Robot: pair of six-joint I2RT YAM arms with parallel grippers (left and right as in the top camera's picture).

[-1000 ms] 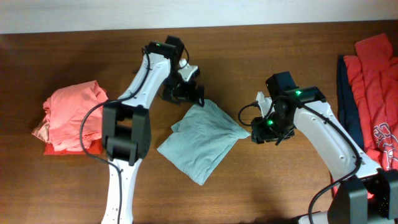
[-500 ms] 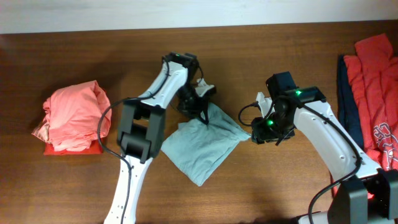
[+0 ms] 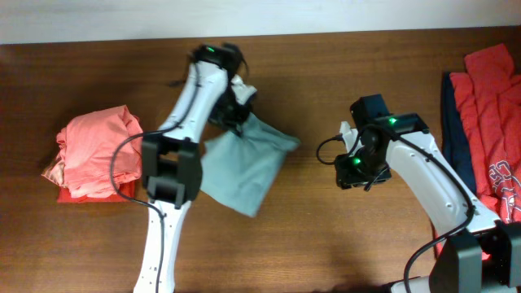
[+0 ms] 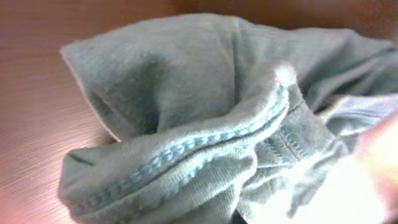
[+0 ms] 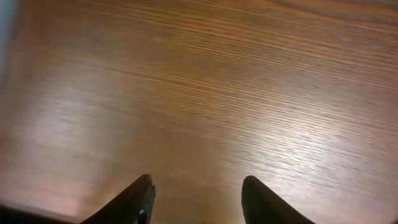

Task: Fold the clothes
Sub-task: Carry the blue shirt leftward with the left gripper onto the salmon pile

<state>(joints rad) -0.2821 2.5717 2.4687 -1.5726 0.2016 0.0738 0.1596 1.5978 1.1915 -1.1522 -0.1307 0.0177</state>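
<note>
The pale grey-blue T-shirt (image 3: 244, 163) lies bunched in a rough square at the middle left of the table. My left gripper (image 3: 234, 112) is shut on its upper far corner. In the left wrist view the T-shirt's (image 4: 186, 93) stitched hem fills the frame and hides my fingers. My right gripper (image 3: 350, 171) hovers low over bare wood to the right of the shirt, apart from it. In the right wrist view that gripper (image 5: 198, 179) is open with only table between its dark fingers.
A crumpled coral-red pile (image 3: 94, 155) sits at the left. Coral-red clothes (image 3: 492, 106) over a navy one (image 3: 453, 122) lie at the right edge, one with white print (image 3: 506, 181). The table's far edge meets a white wall.
My left gripper shut on the shirt's far corner and dragged it left and back. The shirt slid away from the right gripper, which barely moved.
</note>
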